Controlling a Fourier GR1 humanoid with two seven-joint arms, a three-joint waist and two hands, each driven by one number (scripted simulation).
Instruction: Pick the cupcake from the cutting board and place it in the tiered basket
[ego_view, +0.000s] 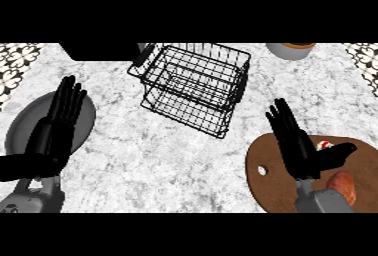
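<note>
View straight down on a grey marbled counter (148, 165) with one black wire tiered basket (196, 82), one round brown cutting board (269, 192), one grey plate (22, 131), one cupcake (323, 146), one reddish-brown piece of food (344, 186), one grey container (289, 51) and one black box-like object (96, 51). The basket stands at the middle of the far side, tilted in the view, with nothing visible in it. The cutting board lies at the near right and has a small hole near its left edge. The cupcake is on the board, showing only as a small white and red patch between the fingers and thumb of the right hand (299, 150). That hand is released: its fingers are straight and point away from the robot, with the thumb spread out to the right, grasping nothing. Whether it touches the cupcake cannot be told. The reddish-brown food lies nearer on the board, just beside the right wrist. The left hand (59, 120) rests released at the left, fingers straight, over the grey plate. The container and the black object are at the far edge.
</note>
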